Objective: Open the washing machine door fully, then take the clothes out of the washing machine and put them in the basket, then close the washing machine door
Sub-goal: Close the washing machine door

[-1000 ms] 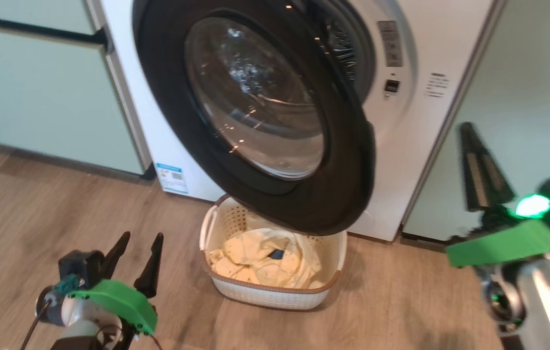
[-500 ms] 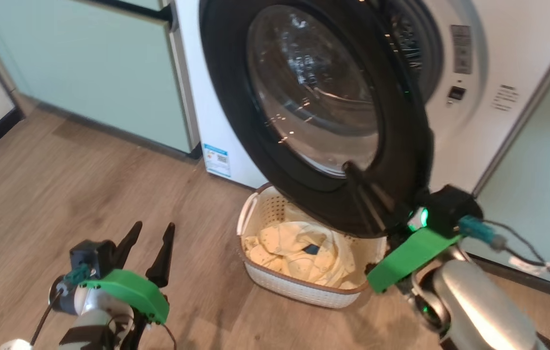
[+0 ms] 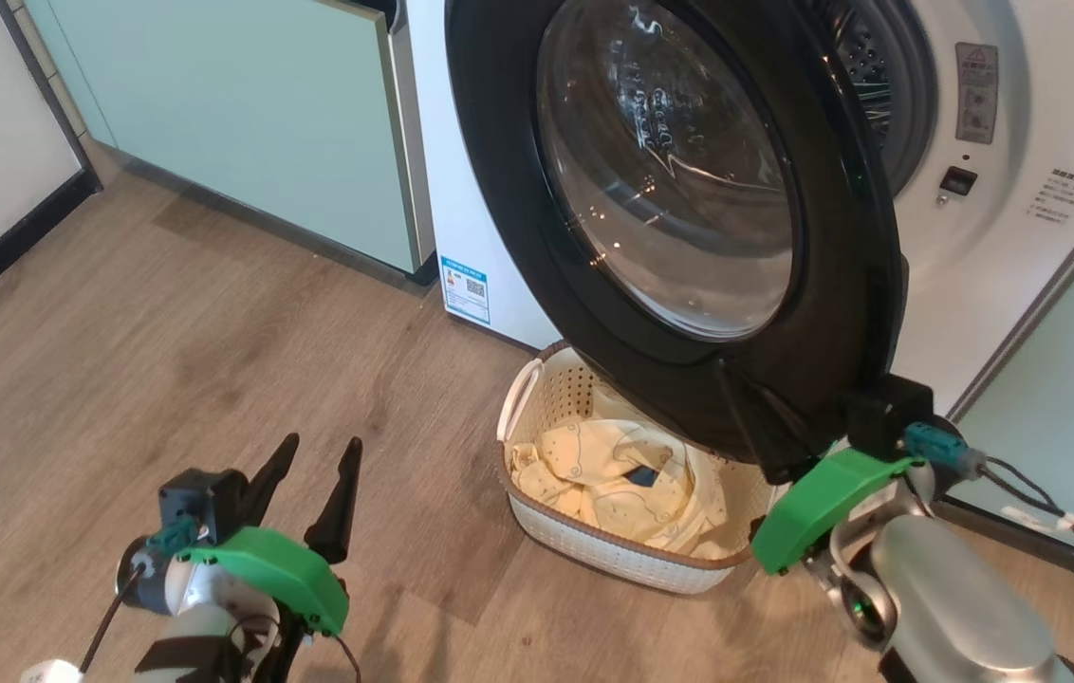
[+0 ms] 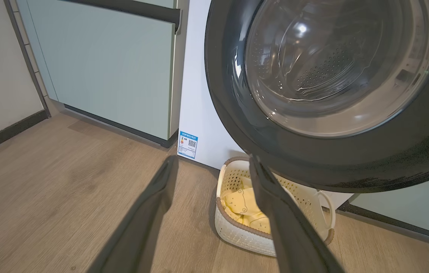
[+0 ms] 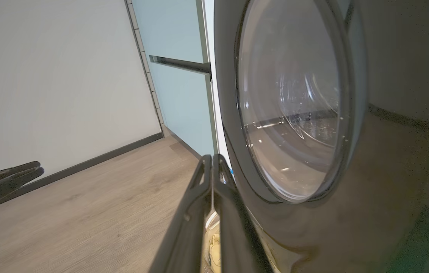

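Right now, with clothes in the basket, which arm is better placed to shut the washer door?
Right: the right fingers, shut, sit at the washing machine door's lower rim; the left fingers hang open over the floor, apart from it.

Bright, even light fills every view. Small white glints speckle the glass of the washing machine door [image 3: 670, 180], with one hot spot near 11 o'clock in the left wrist view. The basket [image 3: 594, 555] casts a soft shadow on the floor [image 3: 167, 313] toward 8 o'clock. Close to the lens, the fingers [image 4: 282, 227] of the left end effector [image 4: 212, 161] look soft. The cabinet [image 4: 104, 68] edges lean and bow slightly in both wrist views.
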Motion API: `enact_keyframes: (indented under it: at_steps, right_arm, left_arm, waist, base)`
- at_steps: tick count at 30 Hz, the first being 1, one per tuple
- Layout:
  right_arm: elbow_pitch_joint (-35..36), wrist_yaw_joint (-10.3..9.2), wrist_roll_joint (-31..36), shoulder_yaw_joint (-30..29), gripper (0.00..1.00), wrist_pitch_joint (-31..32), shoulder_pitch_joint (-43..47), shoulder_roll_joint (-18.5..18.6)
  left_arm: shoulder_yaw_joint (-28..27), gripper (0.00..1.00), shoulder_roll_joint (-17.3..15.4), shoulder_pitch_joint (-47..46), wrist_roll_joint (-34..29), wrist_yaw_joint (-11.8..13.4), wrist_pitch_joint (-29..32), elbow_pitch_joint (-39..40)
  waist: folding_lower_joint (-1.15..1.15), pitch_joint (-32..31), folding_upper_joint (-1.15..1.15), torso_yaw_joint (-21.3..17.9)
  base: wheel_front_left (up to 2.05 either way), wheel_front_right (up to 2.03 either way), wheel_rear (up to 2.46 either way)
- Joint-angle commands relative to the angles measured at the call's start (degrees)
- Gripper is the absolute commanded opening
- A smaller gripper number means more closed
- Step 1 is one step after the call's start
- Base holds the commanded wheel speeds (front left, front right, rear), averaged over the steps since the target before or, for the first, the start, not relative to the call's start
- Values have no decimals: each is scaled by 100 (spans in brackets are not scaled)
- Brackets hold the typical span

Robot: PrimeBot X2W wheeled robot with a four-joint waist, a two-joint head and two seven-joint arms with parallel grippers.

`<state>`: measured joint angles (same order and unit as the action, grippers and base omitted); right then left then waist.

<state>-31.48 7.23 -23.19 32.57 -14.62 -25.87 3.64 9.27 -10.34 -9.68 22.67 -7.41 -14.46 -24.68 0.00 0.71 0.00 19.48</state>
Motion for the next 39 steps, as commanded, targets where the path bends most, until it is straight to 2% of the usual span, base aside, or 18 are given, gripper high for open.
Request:
enact_keyframes:
  at_steps: [1, 20, 33, 39]
  right_arm:
    - [126, 25, -23, -29, 0, -38, -271, -73]
    - [-308, 25, -229, -1152, 0, -38, -498, -76]
    - [-630, 25, -46, -1732, 0, -38, -973, -76]
    - [-981, 25, 286, -2136, 0, -38, -1531, -76]
  left_arm:
    - [-221, 100, -93, -321, -52, -8, -53, 160]
    - [-293, 100, -15, -353, -7, -8, -54, 209]
    - [-357, 100, 41, -395, -1, -8, -54, 282]
    - [-364, 100, 114, -568, -11, -8, -54, 325]
  waist:
    - [0, 8, 0, -8]
    - [0, 390, 0, -172]
    - [0, 782, 0, -229]
    - [0, 1141, 0, -234]
  base:
    - [0, 0, 0]
    - [0, 0, 0]
    - [0, 0, 0]
    - [0, 0, 0]
